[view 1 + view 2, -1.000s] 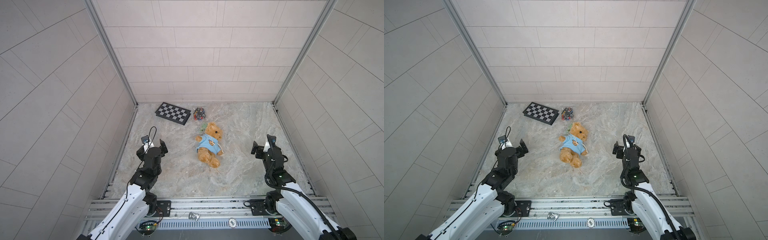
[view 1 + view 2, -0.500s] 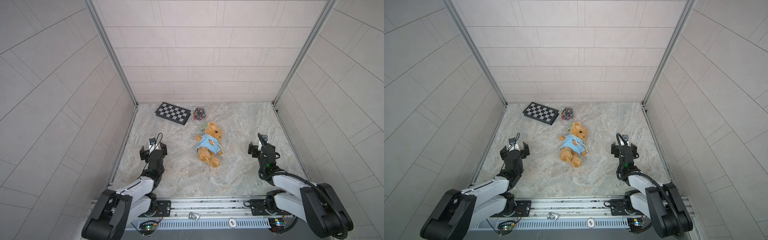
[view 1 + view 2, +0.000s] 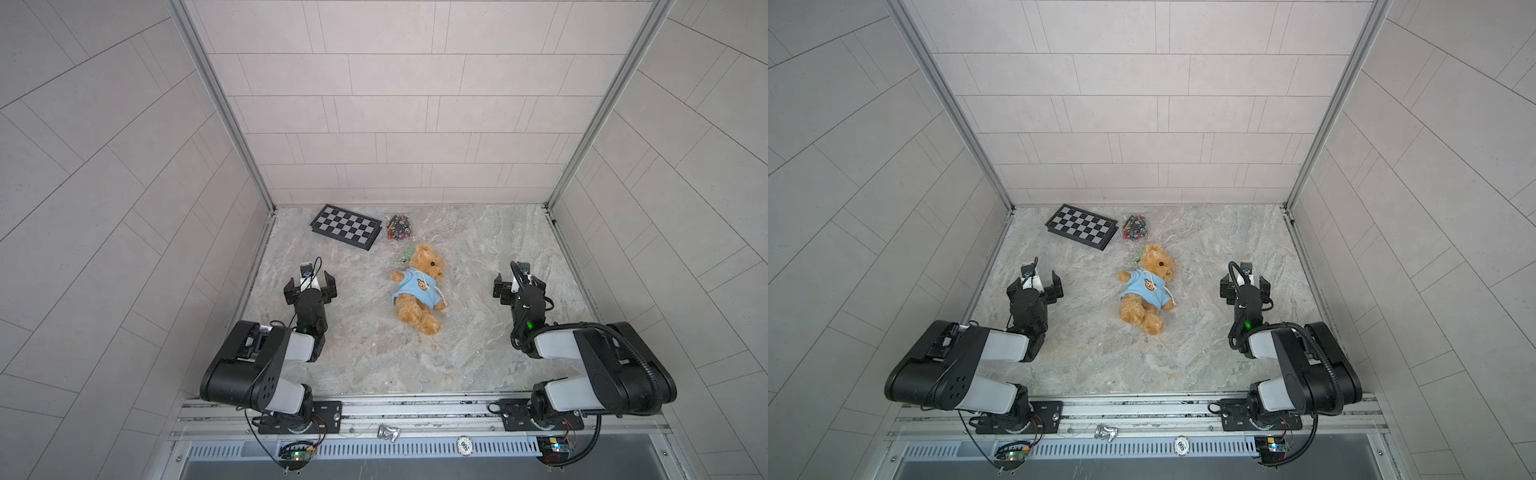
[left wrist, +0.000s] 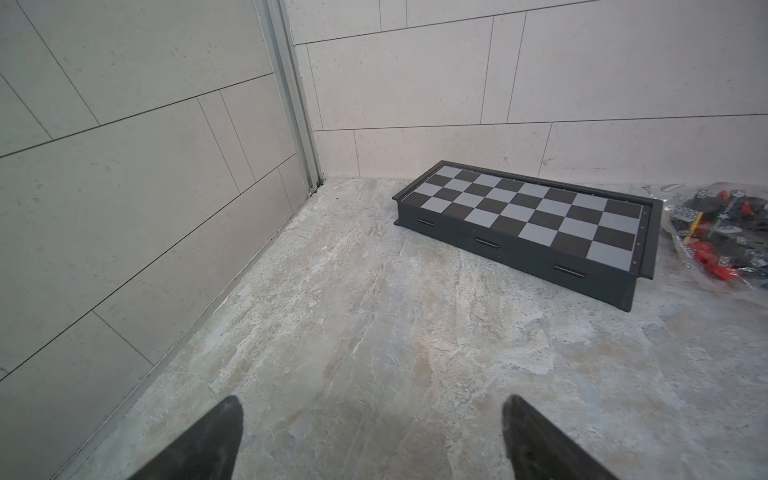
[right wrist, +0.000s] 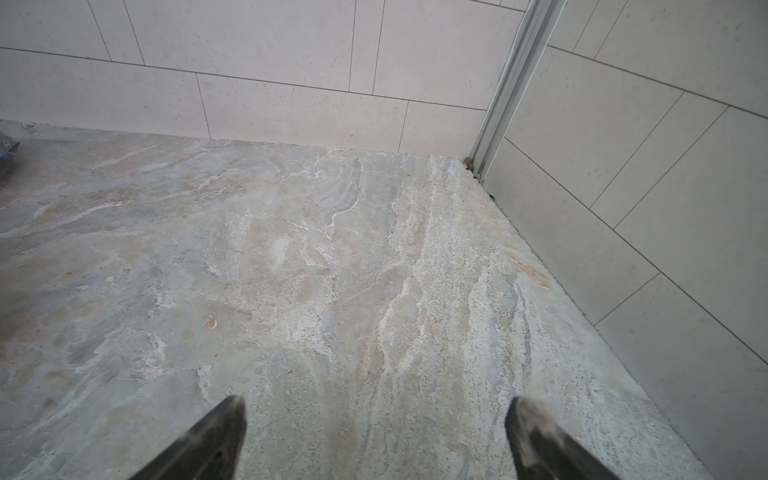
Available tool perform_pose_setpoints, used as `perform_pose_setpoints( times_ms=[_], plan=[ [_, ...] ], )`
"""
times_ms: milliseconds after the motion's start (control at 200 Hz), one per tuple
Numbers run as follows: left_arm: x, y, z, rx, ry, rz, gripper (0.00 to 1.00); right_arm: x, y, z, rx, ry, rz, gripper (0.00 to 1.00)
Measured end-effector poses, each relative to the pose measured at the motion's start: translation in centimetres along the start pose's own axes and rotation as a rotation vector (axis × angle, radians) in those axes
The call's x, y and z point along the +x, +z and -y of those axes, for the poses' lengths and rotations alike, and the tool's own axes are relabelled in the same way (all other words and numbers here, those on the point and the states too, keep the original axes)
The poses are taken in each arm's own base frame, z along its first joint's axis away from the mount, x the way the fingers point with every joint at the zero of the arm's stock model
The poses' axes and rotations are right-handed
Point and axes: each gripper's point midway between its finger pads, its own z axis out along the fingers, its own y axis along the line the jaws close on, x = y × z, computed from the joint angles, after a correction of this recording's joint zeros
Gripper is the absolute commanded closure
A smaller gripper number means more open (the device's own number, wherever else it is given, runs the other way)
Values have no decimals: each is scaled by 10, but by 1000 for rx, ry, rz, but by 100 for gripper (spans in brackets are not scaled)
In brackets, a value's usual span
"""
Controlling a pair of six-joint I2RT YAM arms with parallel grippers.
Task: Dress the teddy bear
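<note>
The teddy bear (image 3: 419,291) (image 3: 1148,291) lies on its back in the middle of the marble floor in both top views, golden-brown, wearing a light blue hoodie (image 3: 417,292) (image 3: 1147,291) with a small bear-face patch. My left gripper (image 3: 309,284) (image 3: 1038,284) (image 4: 372,415) rests low, well left of the bear, open and empty. My right gripper (image 3: 519,282) (image 3: 1245,284) (image 5: 376,415) rests low, well right of it, open too, with only floor between its fingers. The bear is out of both wrist views.
A folded chessboard (image 3: 345,226) (image 3: 1081,227) (image 4: 523,224) lies at the back left. Beside it sits a clear bag of small coloured pieces (image 3: 399,227) (image 3: 1134,227) (image 4: 723,237). Tiled walls close in three sides; a metal rail (image 3: 415,409) runs along the front.
Both arms have folded back and down toward their bases; the grippers have sunk close to the floor. The bear has not moved.
</note>
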Motion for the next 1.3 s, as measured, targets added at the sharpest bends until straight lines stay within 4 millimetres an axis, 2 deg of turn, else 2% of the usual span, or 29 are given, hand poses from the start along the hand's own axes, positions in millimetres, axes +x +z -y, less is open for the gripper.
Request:
perform_pose_setpoints(
  times_ms=[240,581,871,1302],
  plan=[
    [-19,10,2,-3,-22,34,0,9,14,5,23,10,-7,0],
    [-15,16,-2,-20,-30,-4,0,10,20,10,29,37,2,0],
    [-12,19,-4,-29,-32,-27,0,-9,38,-3,-17,31,-10,0],
    [-12,21,-4,-32,-32,-37,0,5,39,-13,-70,1,-74,0]
  ],
)
